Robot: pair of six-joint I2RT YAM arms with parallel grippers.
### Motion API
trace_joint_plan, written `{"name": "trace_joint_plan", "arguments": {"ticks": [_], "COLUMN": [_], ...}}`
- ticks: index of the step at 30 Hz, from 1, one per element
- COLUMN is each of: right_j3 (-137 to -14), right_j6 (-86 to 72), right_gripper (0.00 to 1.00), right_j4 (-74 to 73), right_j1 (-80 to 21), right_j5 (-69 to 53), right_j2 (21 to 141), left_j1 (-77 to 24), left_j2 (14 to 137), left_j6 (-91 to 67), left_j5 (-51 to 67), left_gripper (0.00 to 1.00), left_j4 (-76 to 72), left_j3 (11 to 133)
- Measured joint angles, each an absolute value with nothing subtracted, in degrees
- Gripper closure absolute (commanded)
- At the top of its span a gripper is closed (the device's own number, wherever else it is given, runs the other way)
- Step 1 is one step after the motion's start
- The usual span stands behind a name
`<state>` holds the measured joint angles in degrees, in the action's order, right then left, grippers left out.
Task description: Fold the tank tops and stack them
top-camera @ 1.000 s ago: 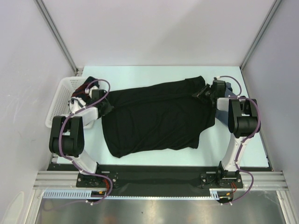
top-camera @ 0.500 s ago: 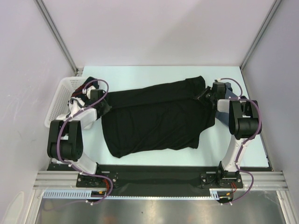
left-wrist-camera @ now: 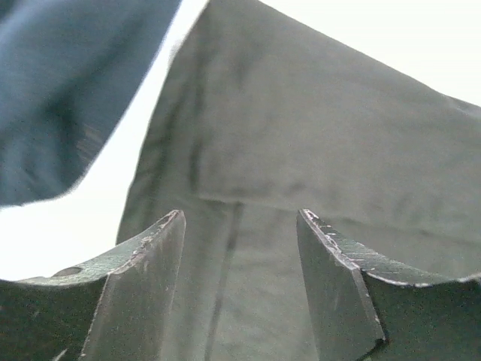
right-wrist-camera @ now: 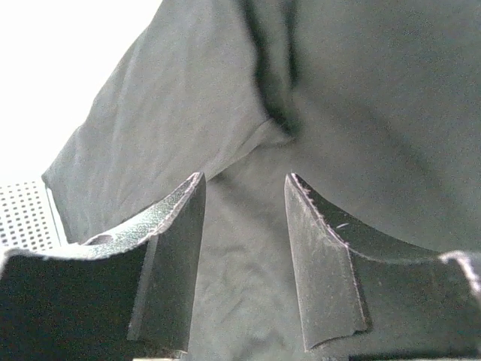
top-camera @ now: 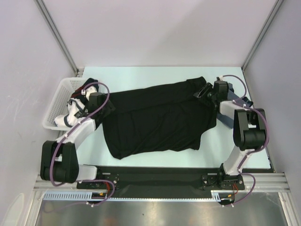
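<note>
— So, from above, where does the thing lie?

— Spread crosswise on the pale table (top-camera: pixel 155 75): the large plain black cloth tank top (top-camera: pixel 157 122). One long strip along its far edge looks doubled over towards us. I'd guess that is a first lengthwise fold. The left gripper (top-camera: pixel 106 106) sits at its left end and the right gripper (top-camera: pixel 203 92) at its right end, one at each end of that crease. That is where you'd want them to lay a fold evenly.

— And the white plastic mesh basket (top-camera: pixel 60 89)?

— Off at the left edge, just beside the left arm. Something dark is in it, though I can't tell what.

— The left wrist camera?

— Its two dark fingers (left-wrist-camera: pixel 143 293) stand apart with nothing pinched. The black cloth lies flat beneath them, a seam running under the gap. Up in the corner there's slate blue-grey cloth (left-wrist-camera: pixel 52 90), the other tank top, I think. Bright bare table parts it from the black one.

— Right wrist?

— Much alike: fingers (right-wrist-camera: pixel 169 256) spread and empty over a puckered bit of black hem. A white perforated surface (right-wrist-camera: pixel 22 214) peeks in at the side, maybe the basket.

— How far along?

— Early, I'd say. The black one needs more folds, and nothing is stacked.
</note>
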<state>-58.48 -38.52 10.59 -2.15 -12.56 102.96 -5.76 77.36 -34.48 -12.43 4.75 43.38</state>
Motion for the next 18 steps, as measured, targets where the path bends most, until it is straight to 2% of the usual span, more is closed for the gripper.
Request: {"name": "trace_joint_plan", "arguments": {"ticks": [5,12,15,16,18], "right_j3": [-56.2,-50.1,-45.6,-44.3,-41.5], "right_j6": [-36.6,-35.9,-36.7,-37.0,-37.8], "right_gripper": [0.37,0.40,0.40,0.41,0.43], "right_j4": [6.3,0.9,-0.6,-0.9,-2.0], "right_j1": [-4.8,-1.3,2.9,3.4,3.9], "right_j5": [-8.6,-3.9,-2.1,-1.6,-0.3], "right_j2": [93.9,83.0,79.4,78.4,76.0], "left_j1": [-11.1,-13.5,-13.3,-13.1,-12.0], "left_j2": [72.2,65.5,65.8,66.6,69.0], "left_j6": [-34.0,-34.0,-34.0,-34.0,-33.6], "left_j5": [-12.8,-11.5,-11.5,-11.5,-11.2], "left_gripper": [0.29,0.33,0.41,0.48,0.55], "left_j4": [7.6,11.3,12.6,13.1,13.2], "left_j3": [43.4,39.5,37.7,37.6,37.6]}}
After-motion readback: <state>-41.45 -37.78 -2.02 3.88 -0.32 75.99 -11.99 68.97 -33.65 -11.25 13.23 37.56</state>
